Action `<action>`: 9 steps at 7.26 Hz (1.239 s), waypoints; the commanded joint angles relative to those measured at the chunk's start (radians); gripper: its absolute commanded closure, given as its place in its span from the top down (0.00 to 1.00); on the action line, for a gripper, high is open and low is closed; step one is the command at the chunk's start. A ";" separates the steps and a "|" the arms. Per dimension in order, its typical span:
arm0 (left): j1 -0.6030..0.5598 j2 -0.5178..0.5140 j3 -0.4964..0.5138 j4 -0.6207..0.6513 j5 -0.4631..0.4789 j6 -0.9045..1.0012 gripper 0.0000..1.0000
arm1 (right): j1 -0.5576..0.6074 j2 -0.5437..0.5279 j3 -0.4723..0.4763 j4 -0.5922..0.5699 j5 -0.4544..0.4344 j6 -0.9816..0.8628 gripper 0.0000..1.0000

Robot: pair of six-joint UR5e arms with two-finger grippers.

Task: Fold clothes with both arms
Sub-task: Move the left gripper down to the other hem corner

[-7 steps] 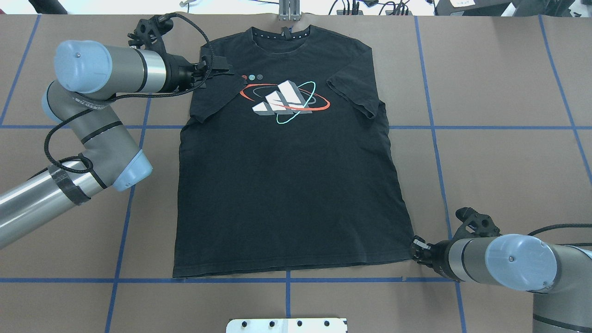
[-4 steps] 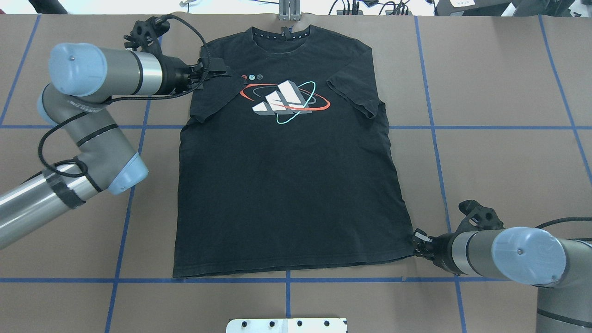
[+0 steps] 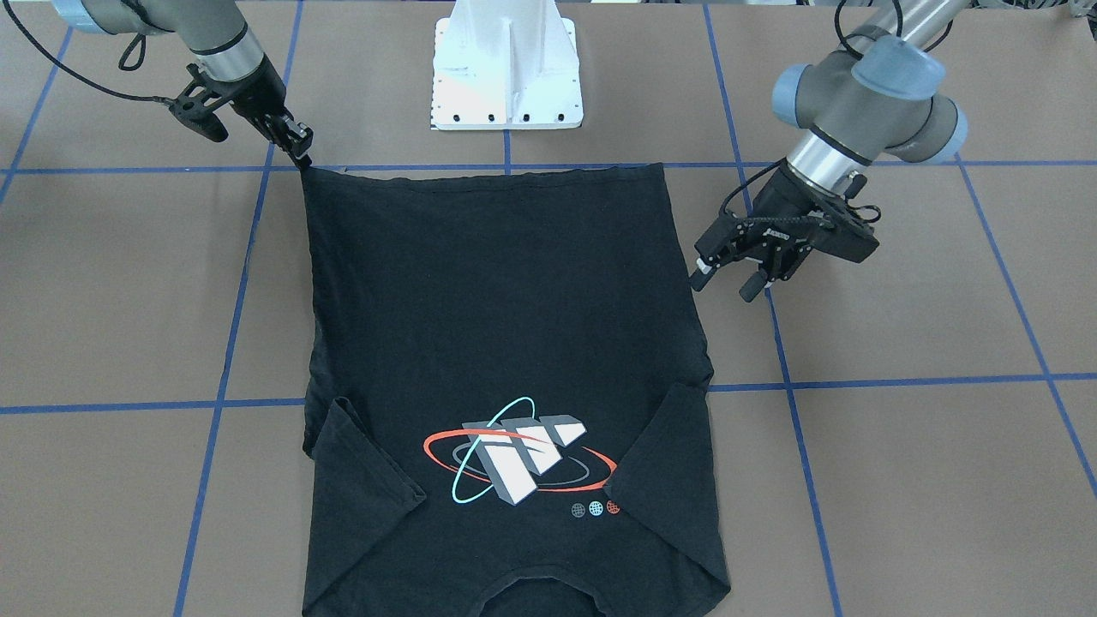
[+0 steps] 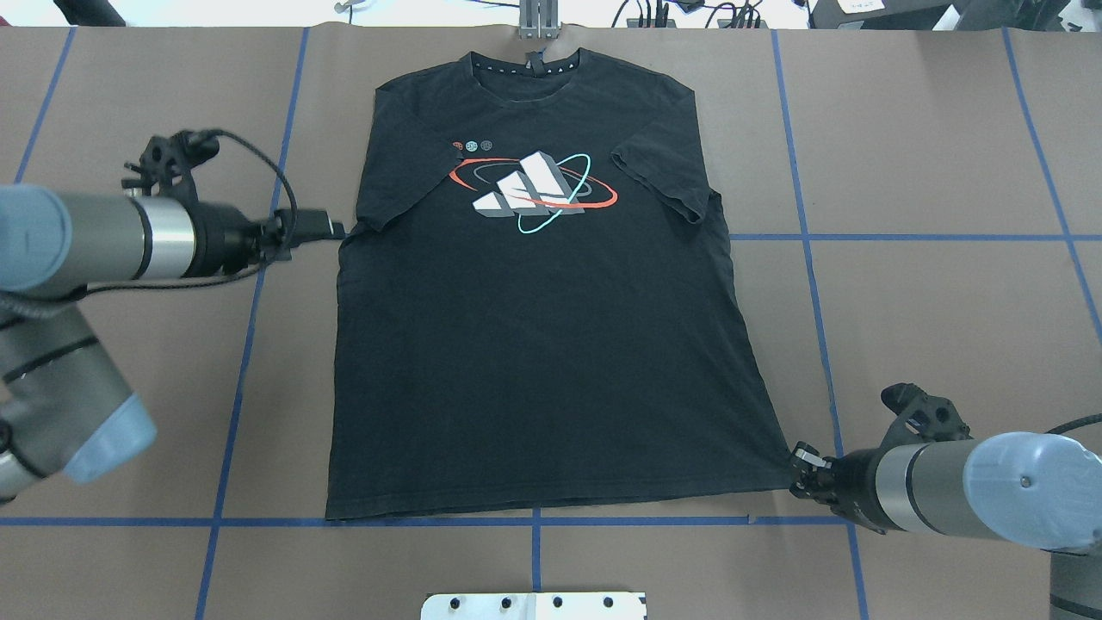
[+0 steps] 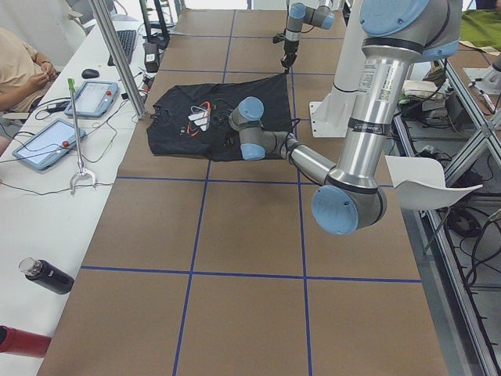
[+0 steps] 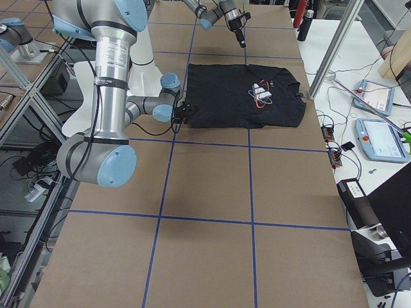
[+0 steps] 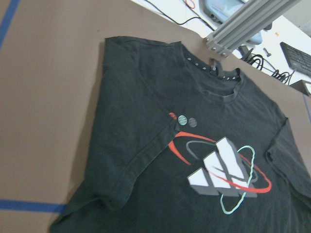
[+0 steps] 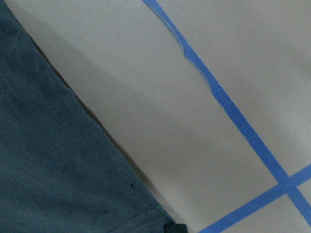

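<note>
One black shirt (image 4: 534, 344) lies flat mid-table (image 4: 947, 301), hem toward the near edge. Nearest, the right gripper (image 4: 802, 469) pinches the hem's right corner, jaws pressed on the cloth. Farther out, the left gripper (image 3: 727, 281) hangs just beside the shirt's left side (jaws spread, holding nothing). Left sleeve (image 4: 400, 185) and right sleeve (image 4: 659, 176) lie folded inward; the collar (image 4: 525, 69) points to the far edge.
</note>
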 commanded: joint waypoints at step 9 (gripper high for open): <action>0.583 0.222 -0.239 0.250 0.271 -0.506 0.70 | -0.047 -0.062 0.060 0.002 0.045 0.001 0.00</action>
